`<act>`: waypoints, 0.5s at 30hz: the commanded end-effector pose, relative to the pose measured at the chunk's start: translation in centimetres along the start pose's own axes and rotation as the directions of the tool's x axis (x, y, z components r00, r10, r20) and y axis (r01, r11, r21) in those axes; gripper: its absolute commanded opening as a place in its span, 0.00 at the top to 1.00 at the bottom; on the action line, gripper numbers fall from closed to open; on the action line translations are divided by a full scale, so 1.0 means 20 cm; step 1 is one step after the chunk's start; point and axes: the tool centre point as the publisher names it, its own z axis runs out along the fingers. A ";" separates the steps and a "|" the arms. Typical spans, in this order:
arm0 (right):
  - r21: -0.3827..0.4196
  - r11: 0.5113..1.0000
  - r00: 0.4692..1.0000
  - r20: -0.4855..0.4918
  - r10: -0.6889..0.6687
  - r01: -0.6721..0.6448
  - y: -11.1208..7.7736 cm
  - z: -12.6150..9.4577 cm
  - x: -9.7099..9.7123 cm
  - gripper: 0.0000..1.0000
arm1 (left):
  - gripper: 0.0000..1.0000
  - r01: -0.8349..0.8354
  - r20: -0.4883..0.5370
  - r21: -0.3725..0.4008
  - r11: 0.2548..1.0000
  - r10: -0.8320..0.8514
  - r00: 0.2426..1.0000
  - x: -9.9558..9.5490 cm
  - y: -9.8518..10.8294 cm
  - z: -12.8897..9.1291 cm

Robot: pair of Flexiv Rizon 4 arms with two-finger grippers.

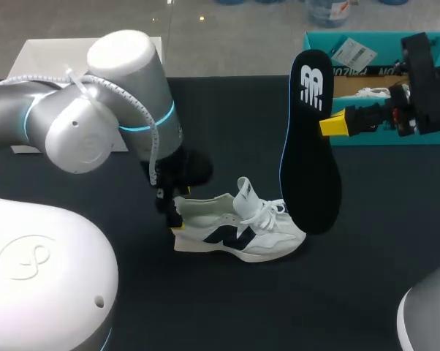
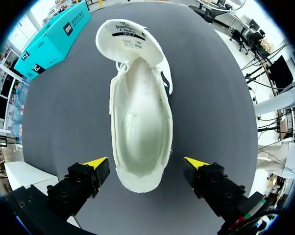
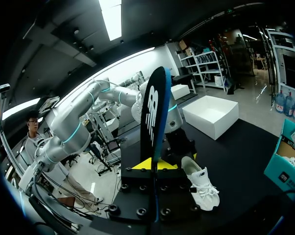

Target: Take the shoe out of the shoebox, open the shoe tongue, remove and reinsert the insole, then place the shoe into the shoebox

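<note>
A white shoe (image 1: 238,230) with a dark side logo lies on the black table, its tongue pulled up and its inside bare (image 2: 140,132). My left gripper (image 1: 176,219) is at the heel, open, one finger on each side with a gap to the shoe (image 2: 146,164). A black insole (image 1: 308,161) hangs upright above the toe, its lower end high above the table. My right gripper (image 1: 335,124) is shut on the insole's edge. In the right wrist view the insole (image 3: 152,117) stands between the yellow tips (image 3: 159,164), with the shoe (image 3: 201,183) beyond.
The teal shoebox (image 1: 319,44) stands open at the back right, behind my right arm (image 2: 49,39) (image 3: 289,161). A white box (image 1: 37,55) sits at the back left (image 3: 211,115). My left arm's elbow (image 1: 110,102) looms over the table's left half.
</note>
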 end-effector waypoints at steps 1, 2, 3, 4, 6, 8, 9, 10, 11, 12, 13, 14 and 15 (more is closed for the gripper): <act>0.004 1.000 1.000 -0.002 0.001 -0.001 0.01 0.01 -0.01 1.00 | 0.00 -0.002 0.013 -0.071 0.997 0.003 1.000 0.01 -0.02 -0.01; 0.004 1.000 1.000 -0.002 0.001 -0.001 0.01 0.01 -0.01 1.00 | 0.00 -0.003 0.009 -0.073 0.997 0.004 1.000 0.02 -0.02 -0.01; 0.004 1.000 1.000 -0.002 0.001 -0.001 0.01 0.01 -0.01 1.00 | 0.00 -0.003 0.009 -0.073 0.997 0.004 1.000 0.02 -0.02 -0.01; 0.004 1.000 1.000 -0.002 0.001 -0.001 0.01 0.01 -0.01 1.00 | 0.00 -0.003 0.009 -0.073 0.997 0.004 1.000 0.02 -0.02 -0.01; 0.004 1.000 1.000 -0.002 0.001 -0.001 0.01 0.01 -0.01 1.00 | 0.00 -0.003 0.009 -0.073 0.997 0.004 1.000 0.02 -0.02 -0.01; 0.004 1.000 1.000 -0.002 0.001 -0.001 0.01 0.01 -0.01 1.00 | 0.00 -0.003 0.009 -0.073 0.997 0.004 1.000 0.02 -0.02 -0.01; 0.004 1.000 1.000 -0.002 0.001 -0.001 0.01 0.01 -0.01 1.00 | 0.00 -0.003 0.009 -0.073 0.997 0.004 1.000 0.02 -0.02 -0.01; 0.004 1.000 1.000 -0.002 0.001 -0.001 0.01 0.01 -0.01 1.00 | 0.00 -0.003 0.009 -0.073 0.997 0.004 1.000 0.02 -0.02 -0.01; 0.004 1.000 1.000 -0.002 0.001 -0.001 0.01 0.01 -0.01 1.00 | 0.00 -0.003 0.009 -0.073 0.997 0.004 1.000 0.02 -0.02 -0.01; 0.004 1.000 1.000 -0.002 0.001 -0.001 0.01 0.01 -0.01 1.00 | 0.00 -0.003 0.009 -0.073 0.997 0.004 1.000 0.02 -0.02 -0.01; 0.004 1.000 1.000 -0.002 0.001 -0.001 0.01 0.01 -0.01 1.00 | 0.00 -0.003 0.009 -0.073 0.997 0.004 1.000 0.02 -0.02 -0.01; 0.004 1.000 1.000 -0.002 0.001 -0.001 0.01 0.01 -0.01 1.00 | 0.00 -0.003 0.009 -0.073 0.997 0.004 1.000 0.02 -0.02 -0.01; 0.004 1.000 1.000 -0.002 0.001 -0.001 0.01 0.01 -0.01 1.00 | 0.00 -0.003 0.009 -0.073 0.997 0.004 1.000 0.02 -0.02 -0.01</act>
